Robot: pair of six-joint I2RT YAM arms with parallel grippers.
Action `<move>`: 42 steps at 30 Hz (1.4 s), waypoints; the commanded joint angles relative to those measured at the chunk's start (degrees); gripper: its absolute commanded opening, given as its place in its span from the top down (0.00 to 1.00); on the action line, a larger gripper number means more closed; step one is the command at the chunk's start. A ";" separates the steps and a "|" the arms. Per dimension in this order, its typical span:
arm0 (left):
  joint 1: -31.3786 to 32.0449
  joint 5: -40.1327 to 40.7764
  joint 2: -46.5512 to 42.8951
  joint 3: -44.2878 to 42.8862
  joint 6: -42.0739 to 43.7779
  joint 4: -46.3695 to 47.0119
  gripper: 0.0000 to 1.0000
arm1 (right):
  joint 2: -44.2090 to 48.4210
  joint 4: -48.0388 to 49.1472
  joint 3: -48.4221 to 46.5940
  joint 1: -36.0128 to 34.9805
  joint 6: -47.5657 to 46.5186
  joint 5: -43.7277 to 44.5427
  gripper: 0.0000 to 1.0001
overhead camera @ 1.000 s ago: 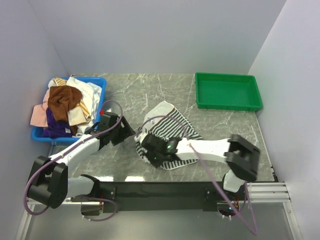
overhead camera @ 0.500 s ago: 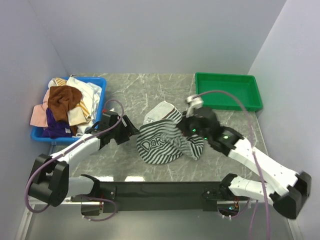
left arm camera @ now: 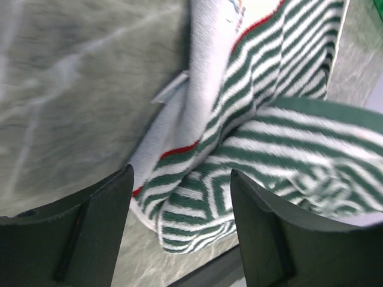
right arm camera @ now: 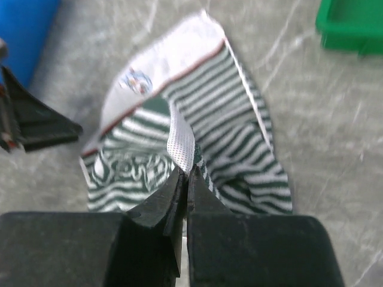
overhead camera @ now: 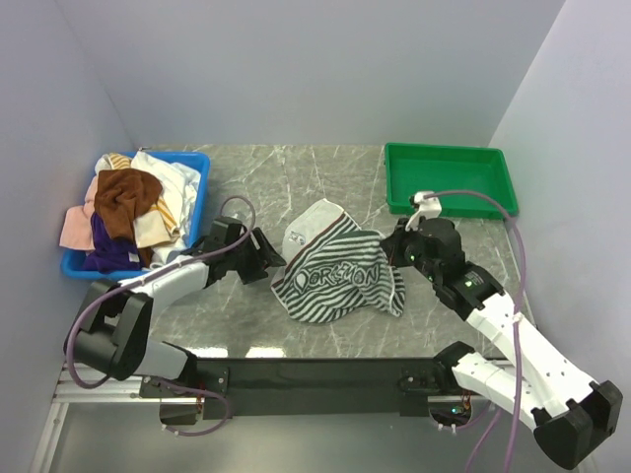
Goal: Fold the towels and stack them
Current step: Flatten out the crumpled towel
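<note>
A green-and-white striped towel (overhead camera: 340,276) with lettering lies crumpled at the middle of the table. My right gripper (overhead camera: 396,252) is shut on a white fold of its edge (right arm camera: 182,143) and holds that edge up at the towel's right side; the pinch shows at the right gripper (right arm camera: 187,172). My left gripper (overhead camera: 277,261) stands open at the towel's left edge. In the left wrist view the towel's striped corner (left arm camera: 179,221) lies between the left gripper (left arm camera: 181,179) fingers, untouched. More towels (overhead camera: 128,202), brown, white, pink and purple, are heaped at the far left.
The heap fills a blue bin (overhead camera: 200,161) against the left wall, spilling over its rim. A green tray (overhead camera: 449,182) sits at the back right. Grey marble table (overhead camera: 246,192) shows around the striped towel.
My right arm has swung from the towel's left side to its right, drawing the towel's edge across and turning up the lettering. My left gripper has edged toward the towel's left corner and narrowed slightly.
</note>
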State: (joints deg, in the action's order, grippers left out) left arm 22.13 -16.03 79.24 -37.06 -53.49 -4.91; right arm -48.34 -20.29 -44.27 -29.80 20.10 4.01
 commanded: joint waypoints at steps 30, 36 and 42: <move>9.60 25.34 23.76 -25.92 3.73 -12.83 0.90 | 12.83 -0.54 9.03 7.92 2.32 -0.23 1.00; 9.51 46.06 28.69 -50.34 12.70 -29.71 0.99 | 13.79 -1.33 7.62 8.00 1.17 0.74 1.00; 8.03 59.63 30.26 -63.03 23.59 -29.55 0.69 | 15.11 0.34 7.18 7.92 -1.20 -5.22 1.00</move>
State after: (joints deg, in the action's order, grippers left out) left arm 31.68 32.38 110.00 -95.24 -38.09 -32.38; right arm -34.30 -23.11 -34.50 -22.09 21.34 2.55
